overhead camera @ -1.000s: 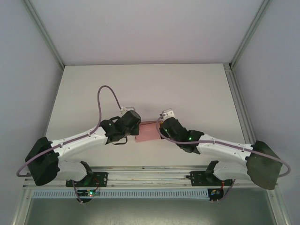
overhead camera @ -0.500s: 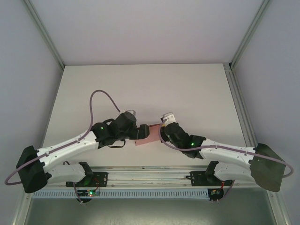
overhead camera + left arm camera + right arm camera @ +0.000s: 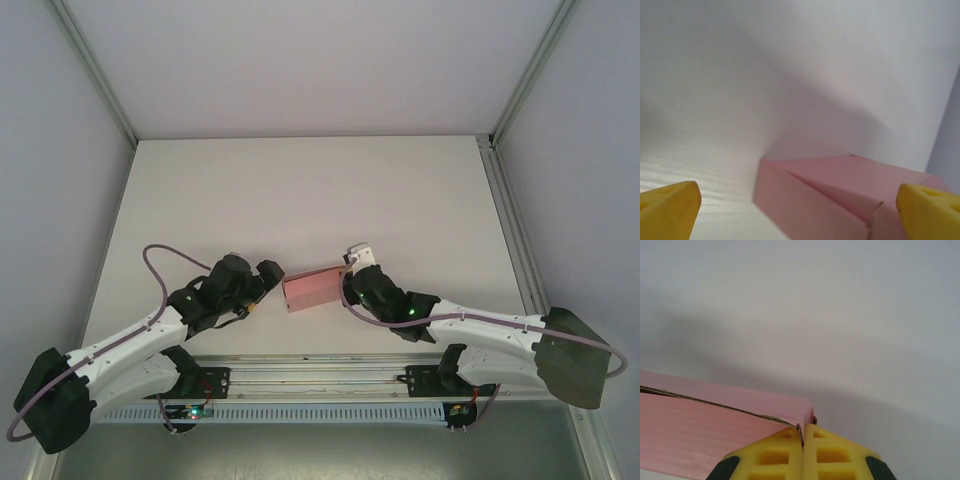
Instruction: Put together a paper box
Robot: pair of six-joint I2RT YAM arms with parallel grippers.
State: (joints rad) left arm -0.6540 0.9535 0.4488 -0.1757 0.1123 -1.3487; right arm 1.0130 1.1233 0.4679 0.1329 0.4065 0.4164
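Paper box (image 3: 311, 289) (folded) pinched by right pincer (image 3: 803, 434), left pincer (image 3: 799, 210) spread.

White table (image 3: 300, 190), pale grey walls (image 3: 300, 60)

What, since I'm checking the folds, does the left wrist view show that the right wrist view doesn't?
Left wrist: the paper box seen end-on, folded end panels meeting at a seam, ahead of the open left hand. Right wrist: the right hand shut on the box's corner, with a dark gap along the long edge. Both: the pink box on the white table.
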